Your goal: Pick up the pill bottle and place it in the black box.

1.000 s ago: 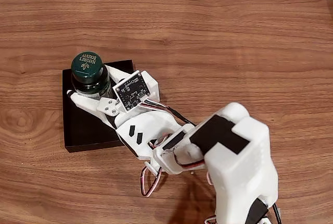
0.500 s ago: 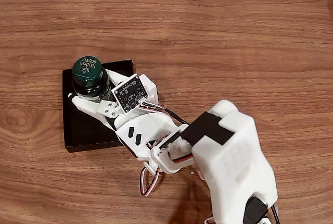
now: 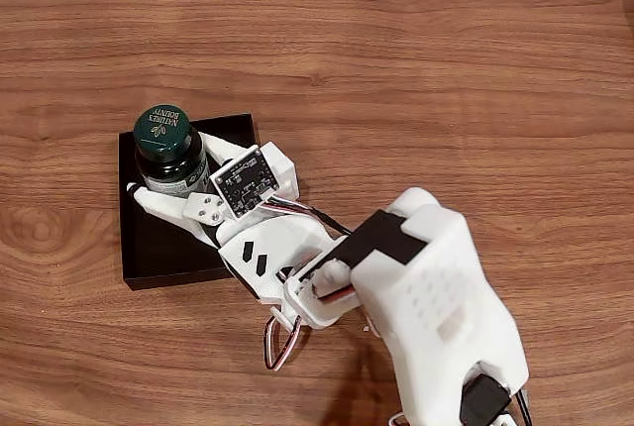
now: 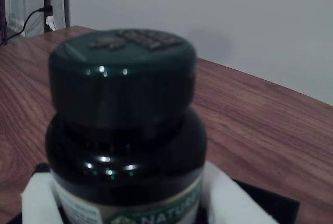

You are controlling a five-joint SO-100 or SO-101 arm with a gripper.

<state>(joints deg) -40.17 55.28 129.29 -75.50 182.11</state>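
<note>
Over the shallow matte black box (image 3: pixel 163 243), white pincer (image 3: pixel 166 185) releases the green-capped amber pill bottle (image 3: pixel 166 149), already standing upright.

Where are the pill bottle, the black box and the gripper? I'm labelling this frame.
pill bottle (image 3: pixel 162 130), fixed view, on its green cap.
black box (image 3: pixel 158 243), fixed view, on its bare floor.
gripper (image 3: pixel 170 170), fixed view, midway between the fingertips, at the bottle.
</note>
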